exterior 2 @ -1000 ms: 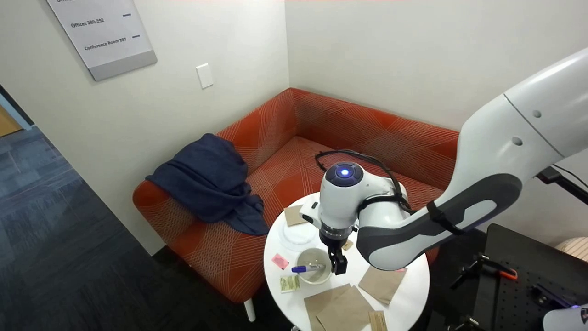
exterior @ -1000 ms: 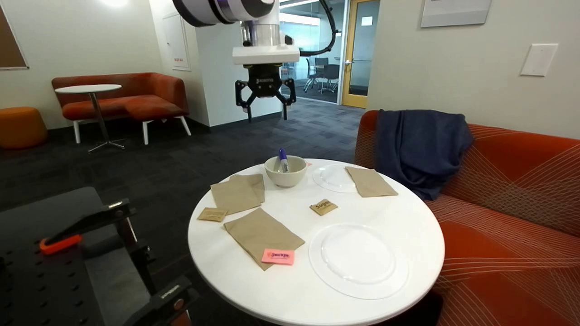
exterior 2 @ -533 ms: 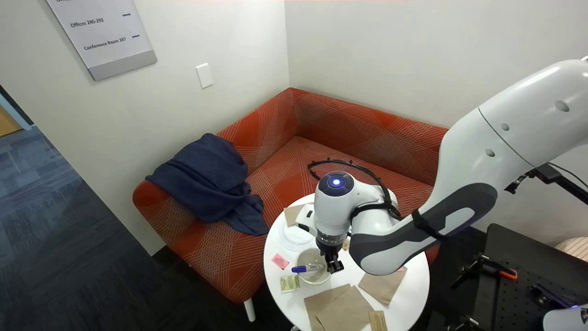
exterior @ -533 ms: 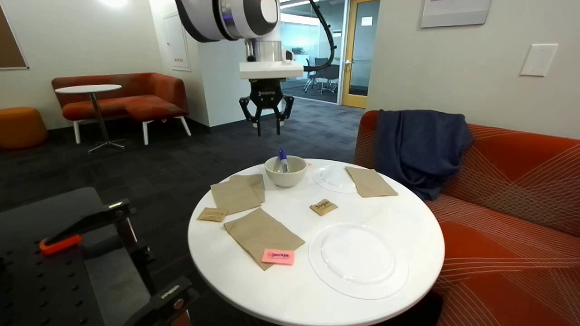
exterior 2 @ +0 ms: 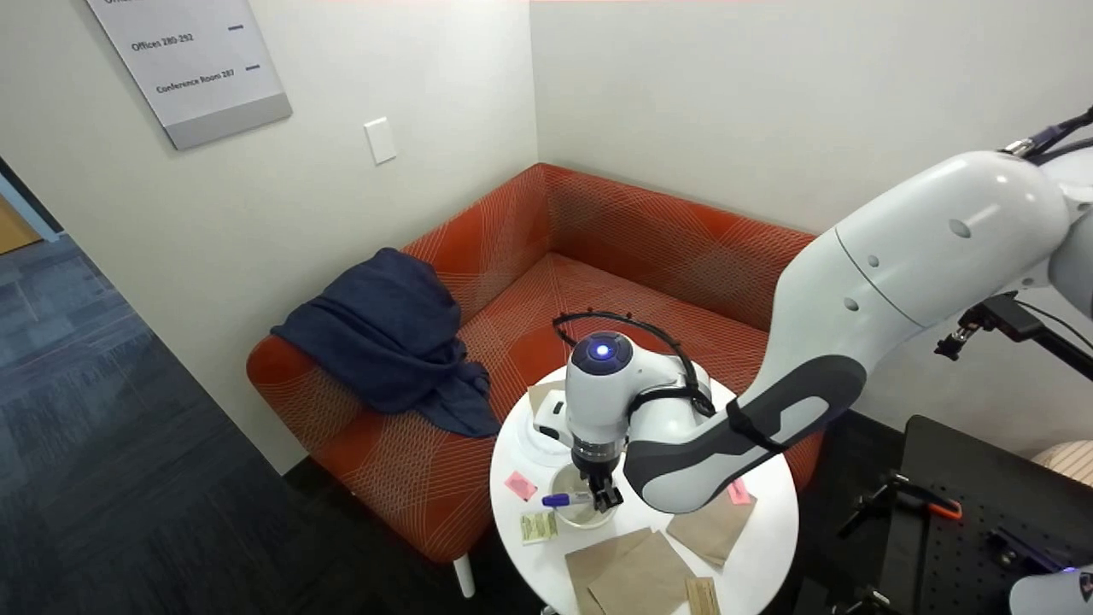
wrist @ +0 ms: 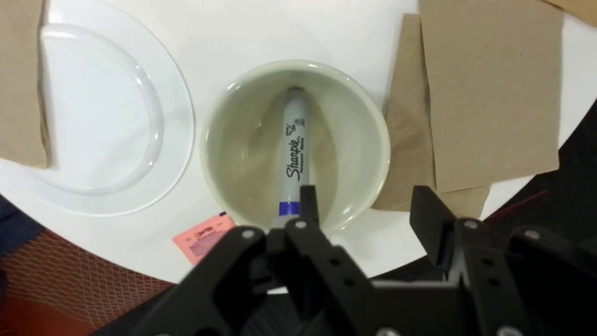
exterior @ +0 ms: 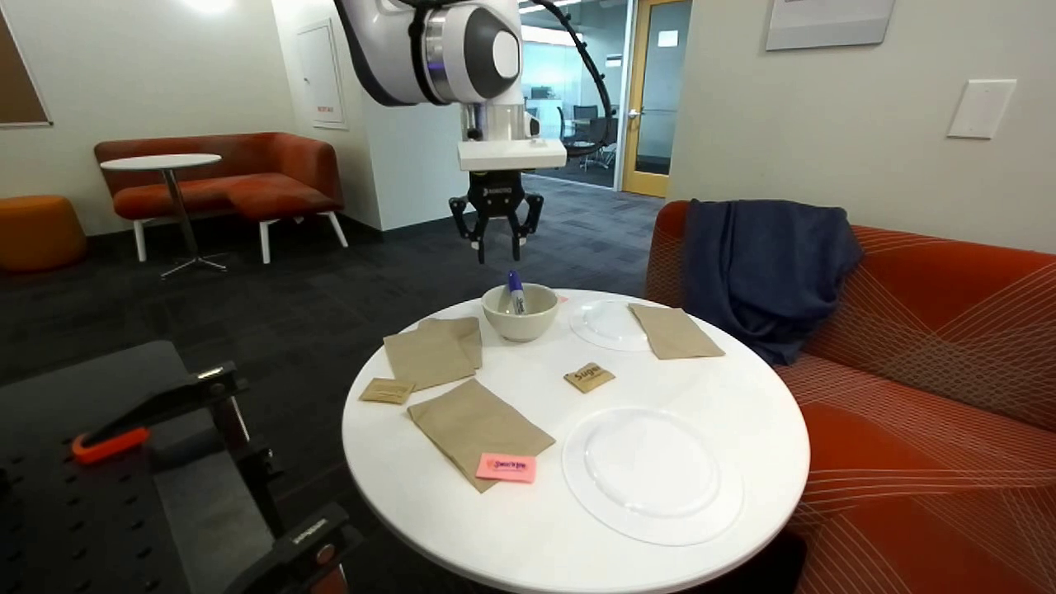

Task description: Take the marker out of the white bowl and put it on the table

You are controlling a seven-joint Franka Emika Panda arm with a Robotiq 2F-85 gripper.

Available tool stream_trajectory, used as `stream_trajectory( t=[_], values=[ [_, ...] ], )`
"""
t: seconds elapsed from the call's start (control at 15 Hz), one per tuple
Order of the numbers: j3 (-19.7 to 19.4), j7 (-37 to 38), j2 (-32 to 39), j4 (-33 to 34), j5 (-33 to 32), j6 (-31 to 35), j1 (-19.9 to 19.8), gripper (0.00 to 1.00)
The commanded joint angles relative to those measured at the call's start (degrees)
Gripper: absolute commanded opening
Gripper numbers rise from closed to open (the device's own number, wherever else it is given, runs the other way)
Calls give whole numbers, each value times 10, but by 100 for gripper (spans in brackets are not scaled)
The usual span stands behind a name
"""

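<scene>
Marker (wrist: 295, 144): grey barrel lettered "Sharpie", blue-purple cap (exterior 2: 555, 500). Lies tilted in the white bowl (wrist: 355, 140), barrel end low inside, cap sticking out past the rim in an exterior view. Wrist view: cap partly hidden behind a finger (wrist: 308, 205). Hand (exterior: 499, 259) over the bowl, fingers pointing down and spread, tips just above the marker, apart from it. Bowl upright on the round white table (exterior: 718, 396). Just beside it: a pink packet (wrist: 204, 236) and two overlapping brown napkins (wrist: 494, 102); near it, a yellowish-green packet (exterior 2: 539, 527). Also near, a clear plate (wrist: 100, 112), a third napkin (wrist: 18, 84) lapping over its edge. Farther across the table: a packet marked "Sugar" (exterior: 589, 377), a second clear plate (exterior: 652, 470), a fourth napkin (exterior: 477, 419) with another pink packet (exterior: 506, 468) partly on it, a tan packet (exterior: 386, 390) just beside the napkin pair. Red-orange sofa (exterior: 932, 322) alongside, dark blue cloth (exterior: 767, 272) draped over its end.
</scene>
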Motion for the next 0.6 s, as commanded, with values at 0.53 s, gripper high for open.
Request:
stream_trajectory(
  t=[0.53],
  values=[
    [19,-69,102,123,2,-36,-28,56]
  ],
)
